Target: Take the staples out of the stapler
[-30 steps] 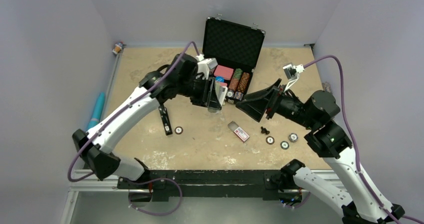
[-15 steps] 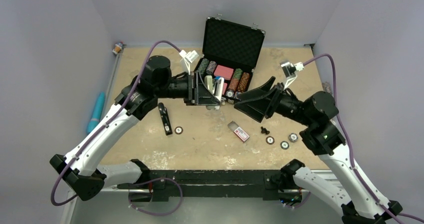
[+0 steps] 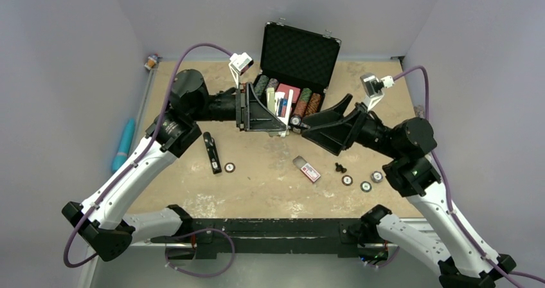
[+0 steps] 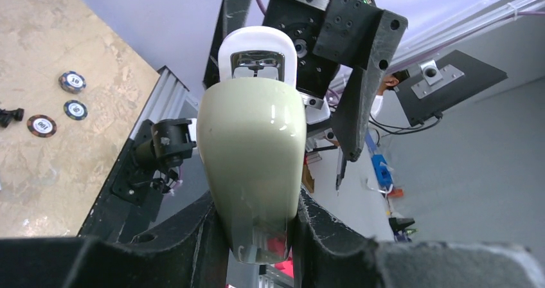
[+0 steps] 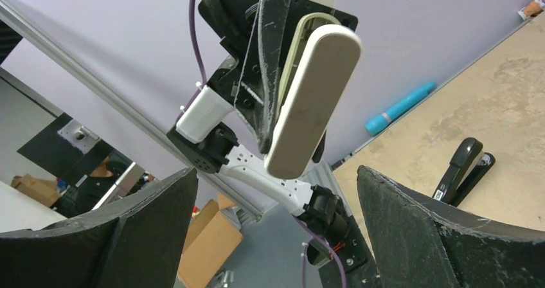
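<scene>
Stapler [image 3: 211,152] flat on counter [image 3: 270,186], below left pincer [image 4: 257,231] and back toward its arm, long axis near-to-far. Left arm nearer. Left pincer clamped on pale grey-green bar [image 4: 252,153]; right pincer [image 5: 276,179] gaping, empty, facing bar.

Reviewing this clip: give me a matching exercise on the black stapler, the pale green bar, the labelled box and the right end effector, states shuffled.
Things:
1. black stapler
2. pale green bar
3. red-and-white labelled box
4. right end effector

States:
A. open, holding nothing
B. clamped in the left end effector, off the table
C. on the table, left of centre, untouched
D. on the table, near the middle

Pairs: 1-C, 2-B, 3-D, 4-A
</scene>
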`<state>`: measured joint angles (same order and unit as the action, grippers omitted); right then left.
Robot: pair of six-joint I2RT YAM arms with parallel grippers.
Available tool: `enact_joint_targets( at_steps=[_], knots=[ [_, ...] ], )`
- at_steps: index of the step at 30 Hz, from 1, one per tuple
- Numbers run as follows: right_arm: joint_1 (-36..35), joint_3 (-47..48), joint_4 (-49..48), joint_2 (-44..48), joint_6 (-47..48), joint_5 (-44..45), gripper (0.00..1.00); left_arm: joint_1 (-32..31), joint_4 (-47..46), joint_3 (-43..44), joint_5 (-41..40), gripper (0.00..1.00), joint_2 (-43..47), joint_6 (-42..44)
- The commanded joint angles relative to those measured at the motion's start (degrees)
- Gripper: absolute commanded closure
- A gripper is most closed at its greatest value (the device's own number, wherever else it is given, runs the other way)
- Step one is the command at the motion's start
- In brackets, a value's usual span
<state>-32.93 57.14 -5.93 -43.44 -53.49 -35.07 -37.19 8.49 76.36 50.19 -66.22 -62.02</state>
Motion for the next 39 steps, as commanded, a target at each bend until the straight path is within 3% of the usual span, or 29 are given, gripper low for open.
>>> enact_joint_targets(
  at_steps=[1, 17, 32, 37, 39],
  knots=[
    [0.14, 4.0, -4.86, -2.52, -1.17, 0.27, 0.01, 0.2, -7.33, 1.65, 3.42, 1.0, 1.12, -3.2],
    [0.06, 11.96, -9.34, -13.95, -2.58, -2.16, 0.08, -0.06, -5.12, 2.91, 2.71, 1.0, 0.96, -3.29],
    [-2.59, 12.7, -11.53, -17.83, -3.02, -2.02, 0.23, -0.24, -3.5, 3.02, 1.89, 1.0, 0.08, -2.28],
    [-3.85, 12.84, -11.71, -18.65, -2.82, -1.6, 0.42, -0.23, -3.16, 2.71, 1.32, 1.0, 0.53, -1.9],
    [-4.1, 12.65, -11.9, -18.65, -2.88, -1.45, 0.58, -0.25, -2.69, 2.61, 1.4, 1.0, 0.48, -1.65]
  ],
)
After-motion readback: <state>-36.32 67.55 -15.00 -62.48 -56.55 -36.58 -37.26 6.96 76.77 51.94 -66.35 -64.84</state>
